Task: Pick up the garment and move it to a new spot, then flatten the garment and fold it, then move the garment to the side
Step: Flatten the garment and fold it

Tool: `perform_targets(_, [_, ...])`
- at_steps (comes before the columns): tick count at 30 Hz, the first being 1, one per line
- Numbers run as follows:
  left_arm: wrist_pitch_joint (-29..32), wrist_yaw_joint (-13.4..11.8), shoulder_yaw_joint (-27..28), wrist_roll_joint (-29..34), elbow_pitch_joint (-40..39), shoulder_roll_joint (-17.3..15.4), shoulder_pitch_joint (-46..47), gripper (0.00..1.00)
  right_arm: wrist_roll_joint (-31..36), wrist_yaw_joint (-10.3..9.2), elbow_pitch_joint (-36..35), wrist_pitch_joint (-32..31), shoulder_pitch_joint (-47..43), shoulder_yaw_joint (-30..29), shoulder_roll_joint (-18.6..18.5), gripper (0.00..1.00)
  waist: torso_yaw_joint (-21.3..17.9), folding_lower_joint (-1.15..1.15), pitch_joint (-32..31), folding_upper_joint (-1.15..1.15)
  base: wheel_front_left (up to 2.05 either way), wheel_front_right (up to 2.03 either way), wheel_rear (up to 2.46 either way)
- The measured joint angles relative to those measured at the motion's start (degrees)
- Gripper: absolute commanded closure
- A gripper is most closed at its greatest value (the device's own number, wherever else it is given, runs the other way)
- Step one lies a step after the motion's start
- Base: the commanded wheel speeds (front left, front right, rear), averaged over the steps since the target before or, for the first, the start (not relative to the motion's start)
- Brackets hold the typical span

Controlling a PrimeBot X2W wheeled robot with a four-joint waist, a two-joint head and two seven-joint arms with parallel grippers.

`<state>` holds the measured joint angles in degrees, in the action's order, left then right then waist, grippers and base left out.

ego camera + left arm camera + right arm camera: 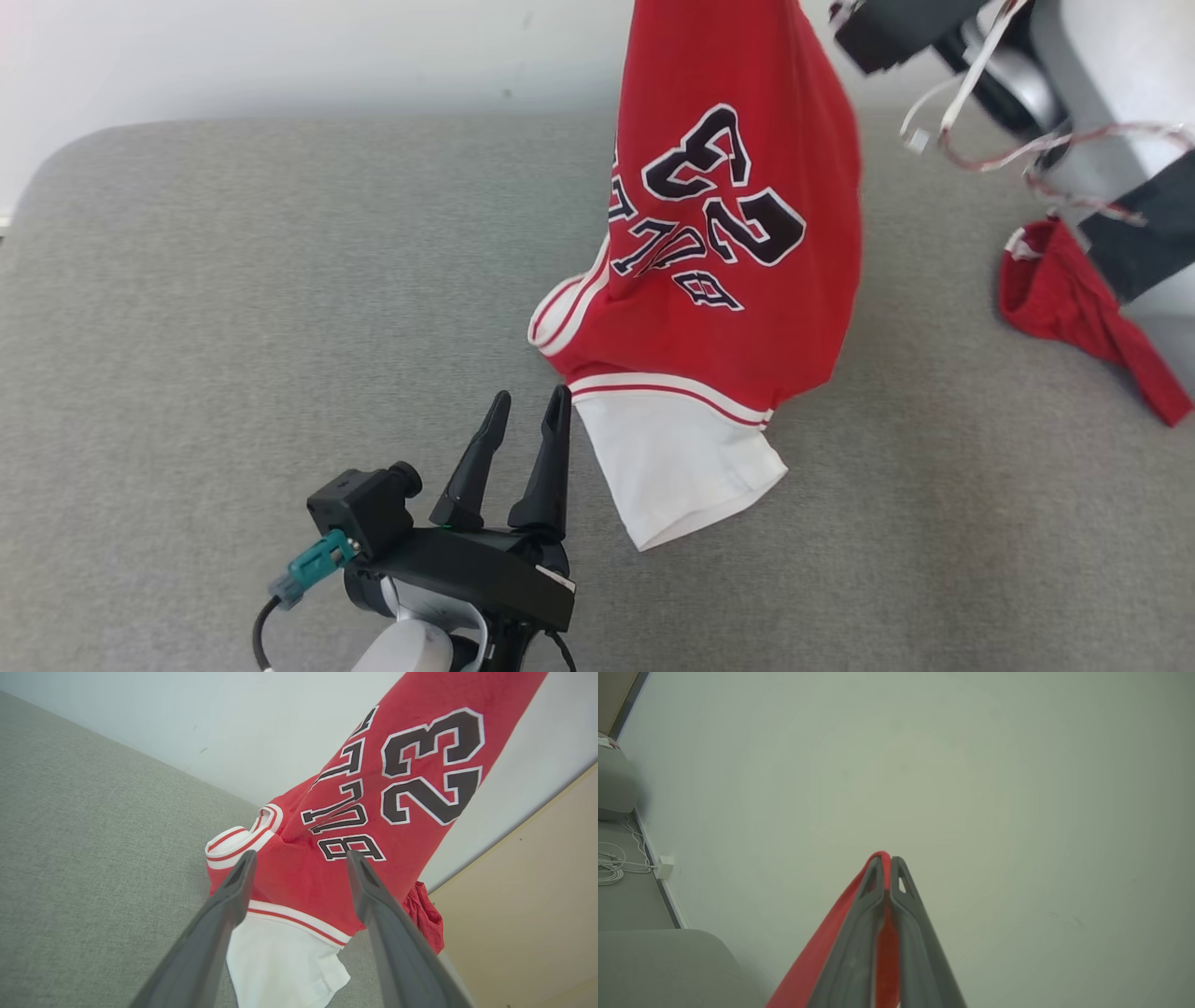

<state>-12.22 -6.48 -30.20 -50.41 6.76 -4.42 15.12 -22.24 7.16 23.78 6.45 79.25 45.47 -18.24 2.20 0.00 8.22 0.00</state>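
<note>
Red jersey (pixel 738 215) hangs limp from the right gripper (pixel 888 859), which is pinched tight on a fold. Its white end maybe touches the grey cushion (pixel 233 327), hard to say. Left gripper (pixel 532 397) sits spread just beside it. Light, floppy stuff, so I'd grab the striped trim.

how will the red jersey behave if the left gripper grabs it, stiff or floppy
Probably floppy: the jersey hangs in soft folds from the shut right gripper, white sleeve drooping. Likely light, since one pinch holds it. It may swing if the open left gripper tugs.
</note>
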Motion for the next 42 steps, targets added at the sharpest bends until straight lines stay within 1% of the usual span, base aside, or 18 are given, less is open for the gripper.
perform_targets(2, [-0.02,0.48,-0.29,-0.09,0.3,0.24,0.0,0.0,-0.78,0.0,1.41,-0.44,2.05,-0.04,-0.05,1.0,1.26,0.0,-0.43,0.0,0.0,0.0,0.0])
perform_targets(5, [-0.09,0.48,-0.35,-0.45,0.47,0.42,-0.02,0.0,-1.83,0.0,3.94,-1.94,4.88,-0.69,-0.1,1.0,3.08,0.0,-1.1,0.0,0.0,0.0,0.0])
perform_targets(7, [-0.35,0.48,-0.35,-0.45,0.48,0.43,-0.04,0.0,-2.54,0.0,6.84,-3.57,6.36,-1.19,-0.47,1.0,4.21,0.0,-1.55,0.0,0.0,0.0,0.0])
perform_targets(9, [-0.49,0.49,-0.34,-0.45,0.27,0.42,-0.18,0.0,-2.54,0.0,10.63,-5.79,6.62,-1.13,-1.75,1.0,5.22,-0.01,-1.92,0.0,0.0,0.0,0.0])
perform_targets(12, [-0.52,0.48,-0.36,-0.45,-0.53,0.42,-0.65,0.0,-3.38,0.0,15.71,-8.33,4.58,-0.67,-4.1,1.0,6.48,0.0,-2.13,0.0,0.0,0.0,0.0])
perform_targets(15, [-0.57,0.48,-0.47,-0.44,-1.57,0.38,-0.74,0.0,-4.17,0.0,20.05,-10.85,0.04,0.32,-7.24,1.0,7.15,-0.01,-1.47,0.0,0.0,0.0,0.0])
perform_targets(18, [-0.57,0.48,-0.65,-0.38,-2.21,0.35,-1.05,0.0,-5.11,0.0,23.23,-12.92,-4.05,0.68,-10.51,1.0,7.51,0.0,-0.17,0.0,0.0,0.0,0.0])
perform_targets(20, [-0.57,0.48,-0.86,-0.35,-2.4,0.21,-1.27,0.0,-6.72,0.0,24.63,-13.49,-5.68,0.55,-11.65,1.0,7.72,0.0,0.83,0.0,0.0,0.0,0.0])
perform_targets(25, [-0.44,0.51,-1.96,0.14,-2.69,0.09,-1.1,0.0,-8.69,0.0,27.88,-13.99,-8.05,0.75,-12.74,1.0,8.07,0.0,3.53,0.0,0.0,0.0,0.0])
perform_targets(29, [0.81,1.49,-3.99,0.77,-2.6,0.22,0.4,0.0,-9.1,0.0,29.78,-14.01,-8.88,1.1,-12.73,1.0,8.06,0.0,5.56,0.0,0.0,0.0,0.0])
perform_targets(31, [1.18,1.53,-4.56,0.9,-2.44,0.23,0.87,0.0,-9.11,0.0,30.19,-14.02,-8.86,1.09,-12.74,1.0,8.02,0.0,6.02,0.0,0.0,0.0,0.0])
perform_targets(34, [2.86,2.48,-6.88,1.34,-1.18,0.26,1.84,0.0,-9.1,0.0,31.26,-13.97,-8.57,1.2,-12.74,1.0,7.72,0.0,7.25,0.0,0.0,0.0,0.0])
perform_targets(39, [4.97,3.04,-9.37,1.64,1.62,0.47,3.41,0.0,-8.94,0.0,33.17,-13.29,-7.03,1.49,-12.96,1.0,6.5,0.0,8.43,0.0,0.0,0.0,0.0])
perform_targets(41, [5.63,3.33,-9.7,1.64,2.64,0.57,3.8,0.0,-8.94,0.0,33.9,-12.57,-6.73,1.41,-13.14,0.5,5.88,0.0,8.69,0.0,0.0,0.0,0.0])
perform_targets(42, [5.67,3.46,-9.82,1.64,3.19,0.58,3.86,0.0,-8.94,0.0,34.09,-12.22,-6.74,1.47,-13.13,0.0,5.58,0.0,8.79,0.0,0.0,0.0,0.0])
